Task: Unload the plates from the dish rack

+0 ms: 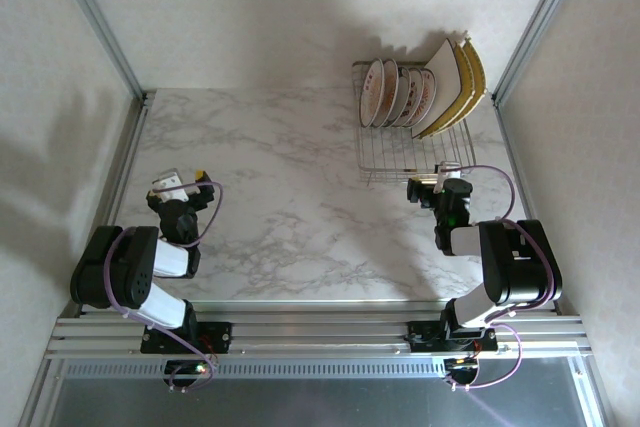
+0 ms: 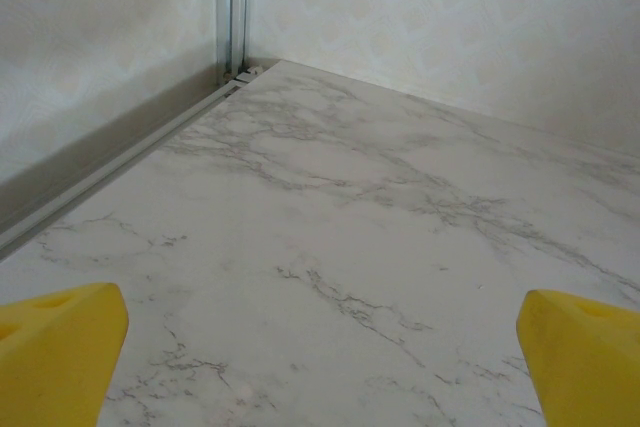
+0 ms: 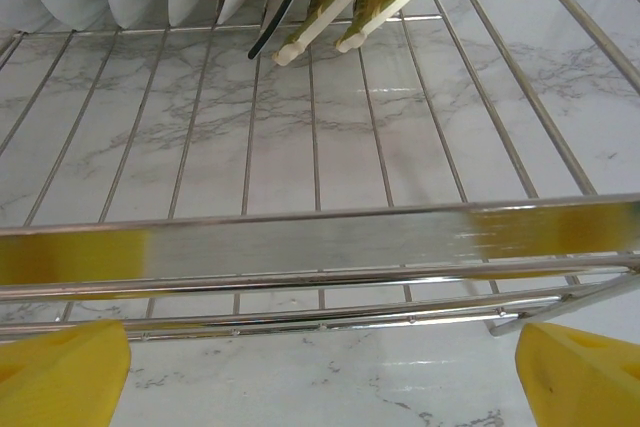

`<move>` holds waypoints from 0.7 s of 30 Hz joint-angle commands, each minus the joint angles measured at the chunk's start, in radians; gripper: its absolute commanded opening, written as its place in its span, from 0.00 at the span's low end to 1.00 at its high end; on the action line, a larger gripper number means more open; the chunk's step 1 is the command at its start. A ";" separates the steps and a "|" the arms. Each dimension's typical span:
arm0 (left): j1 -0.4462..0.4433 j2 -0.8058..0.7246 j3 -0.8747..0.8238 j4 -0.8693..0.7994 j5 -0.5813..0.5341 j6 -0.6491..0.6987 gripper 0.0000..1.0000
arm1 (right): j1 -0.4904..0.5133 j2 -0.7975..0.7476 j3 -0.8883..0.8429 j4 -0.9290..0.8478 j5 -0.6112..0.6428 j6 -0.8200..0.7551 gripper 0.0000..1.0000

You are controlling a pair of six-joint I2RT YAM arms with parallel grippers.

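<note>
Overhead, the rectangular silver wire dish rack (image 1: 410, 142) sits at about 2 o'clock on the white, grey-veined marble table (image 1: 280, 177), close to the far right corner. The plates stand on edge between the dividers at its far end. Several small round plates (image 1: 398, 94), white with red-orange centres, are toward 11 o'clock of the rack. Just beside them, toward 1 o'clock, are the larger square plates (image 1: 452, 87), a whitish one in front and yellow ones behind, tilted with their tops to the right.

At 3 o'clock on the table the right gripper (image 1: 432, 185) hovers just short of the rack's near rail, its jaws spread wide with nothing between them. From its wrist camera, the yellow fingertips (image 3: 60, 377) sit at 7 and 5 o'clock, the shiny rail crosses just ahead, and the plates' lower edges rest on the wires at 12 o'clock.

Over at 9 o'clock, well apart from the rack, the left gripper (image 1: 185, 187) is equally wide open and empty, its yellow fingers (image 2: 60, 357) framing bare marble.
</note>
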 commanded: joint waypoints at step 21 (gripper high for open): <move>-0.031 -0.208 0.302 -0.807 0.005 -0.023 1.00 | 0.038 -0.214 0.262 -0.852 -0.001 0.056 0.99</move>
